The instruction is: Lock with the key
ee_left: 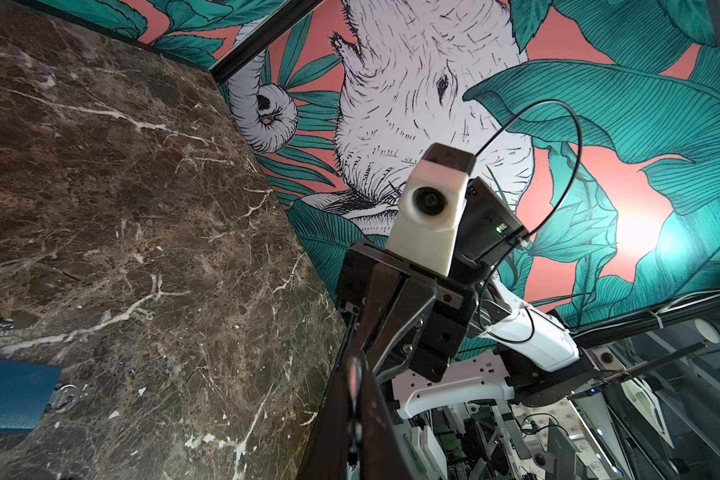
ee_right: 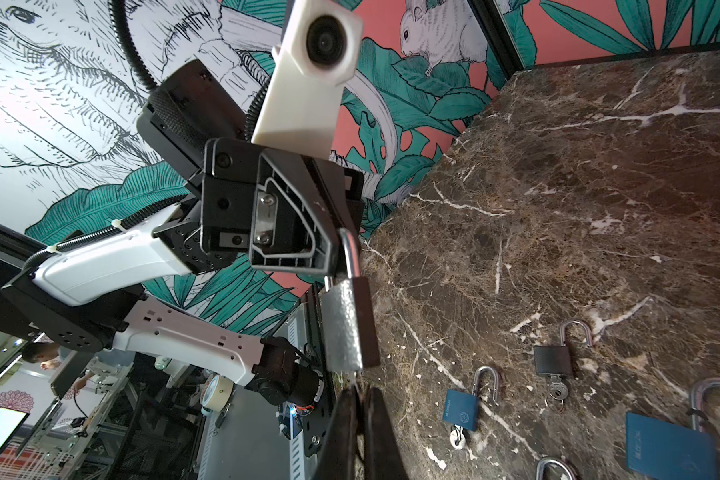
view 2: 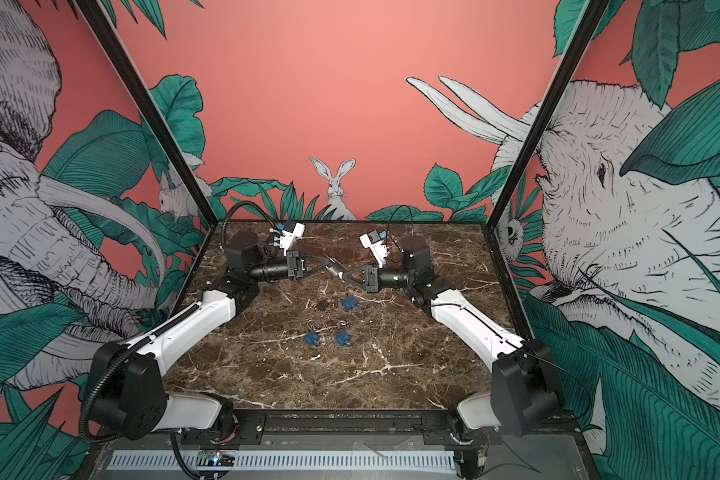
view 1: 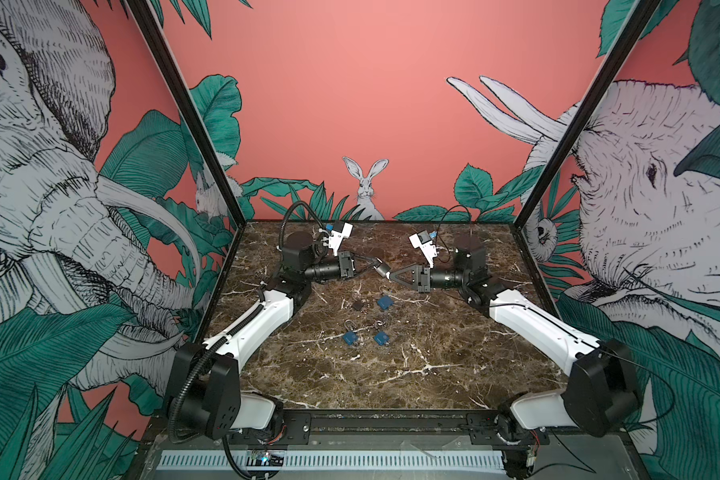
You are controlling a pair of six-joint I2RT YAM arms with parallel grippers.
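grey padlock [ee_right: 350,324] aloft toward worktop [view 1: 391,374] 12 o'clock | left jaws grasp its shackle [ee_right: 350,249] end | right jaws clenched on key [ee_right: 353,376] at its base | advised: twist about key axis, left holding rigid, shackle pressed home

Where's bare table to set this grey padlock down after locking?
Free: the wide strip of brown marble table between the nearer blue padlocks and the black front rail; also the patch right of them, up to the right arm's white link. Crowded: mid-table, with a third blue padlock and the small black padlock.
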